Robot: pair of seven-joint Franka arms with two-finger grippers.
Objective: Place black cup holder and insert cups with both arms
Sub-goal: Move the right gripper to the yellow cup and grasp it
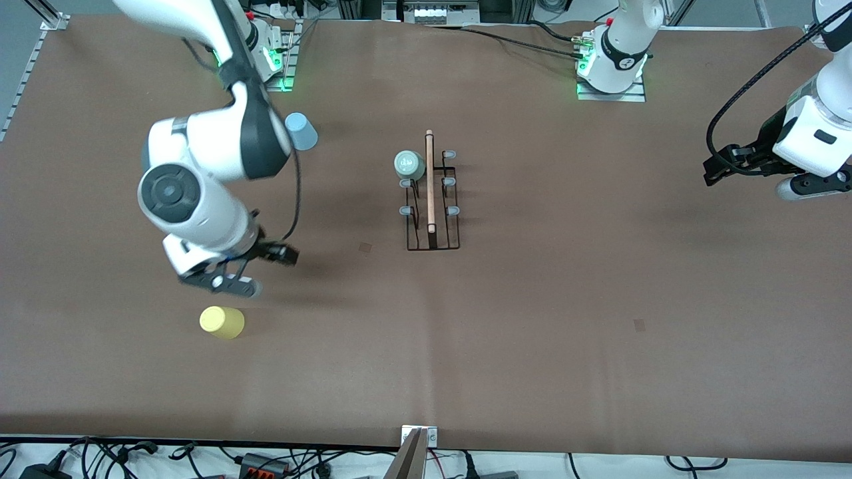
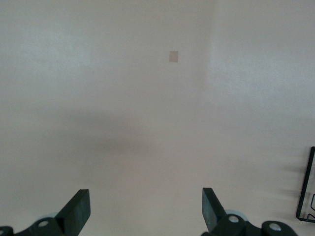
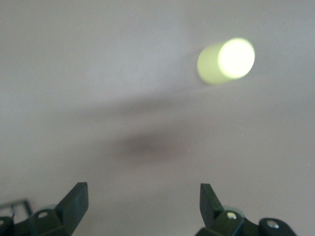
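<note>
The black cup holder stands mid-table, its wooden rod handle along the top. A mint green cup sits on a peg at the end nearer the robot bases. A yellow cup stands upright toward the right arm's end, nearer the front camera. A light blue cup stands near the right arm's base, partly hidden by that arm. My right gripper is open and empty over bare table beside the yellow cup. My left gripper is open and empty, up at the left arm's end.
The brown table cover stretches wide around the holder. A corner of the holder shows at the edge of the left wrist view. Cables and a metal bracket line the table's front edge.
</note>
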